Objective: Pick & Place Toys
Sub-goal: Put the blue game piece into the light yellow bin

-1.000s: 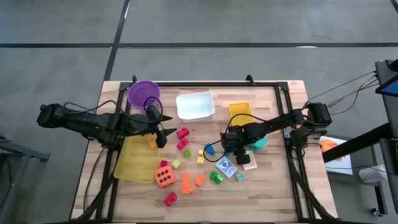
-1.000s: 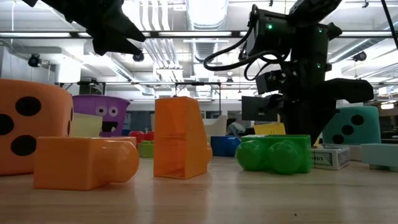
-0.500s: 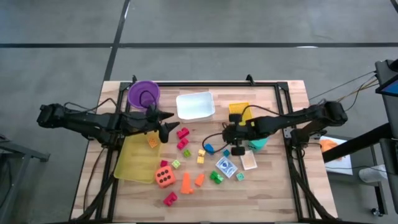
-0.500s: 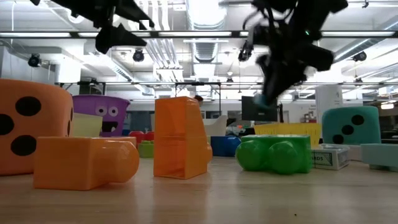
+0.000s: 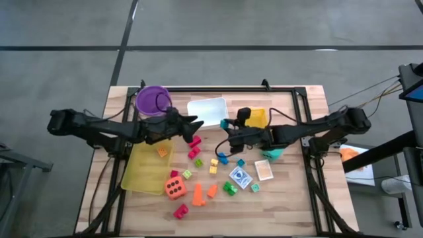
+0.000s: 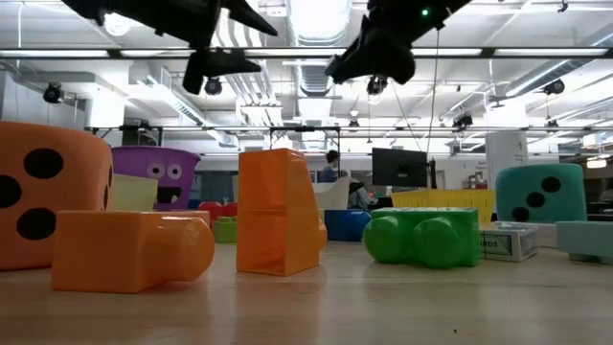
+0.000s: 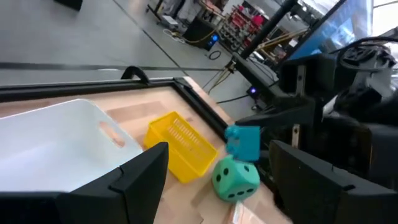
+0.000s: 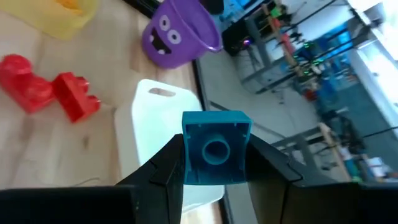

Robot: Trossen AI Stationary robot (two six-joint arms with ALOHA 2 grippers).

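Note:
My right gripper [image 5: 227,125] is shut on a small blue block [image 8: 214,149], held in the air next to the right end of the white tray [image 5: 208,111]. My left gripper [image 5: 192,123] is open and empty, above the table at the tray's near left side, facing the right gripper. The block also shows in the left wrist view [image 7: 244,142]. Many small toys lie on the wood: red blocks [image 5: 194,141], an orange die [image 5: 174,188], orange blocks [image 6: 273,213], a green block [image 6: 424,238], a teal die [image 5: 273,153] and cards [image 5: 240,176]. My right gripper pinches the blue block between its two fingers, which lie on two opposite side walls [image 8: 184,149]. The block's hollow underside faces the wrist camera. The fingers reach about level from the table's right toward its left. The block is lifted clear of the table.
A purple bowl [image 5: 153,99] stands at the far left. A flat yellow tray [image 5: 147,168] lies near left, with a small orange piece on it. A small yellow basket [image 5: 256,118] stands right of the white tray. A black frame runs round the table.
My right gripper has risen from the toys near the teal die and gone toward the table's far and left edges, to the white tray, carrying the blue block clear of the table. My left gripper has gone from over the yellow tray toward the white tray.

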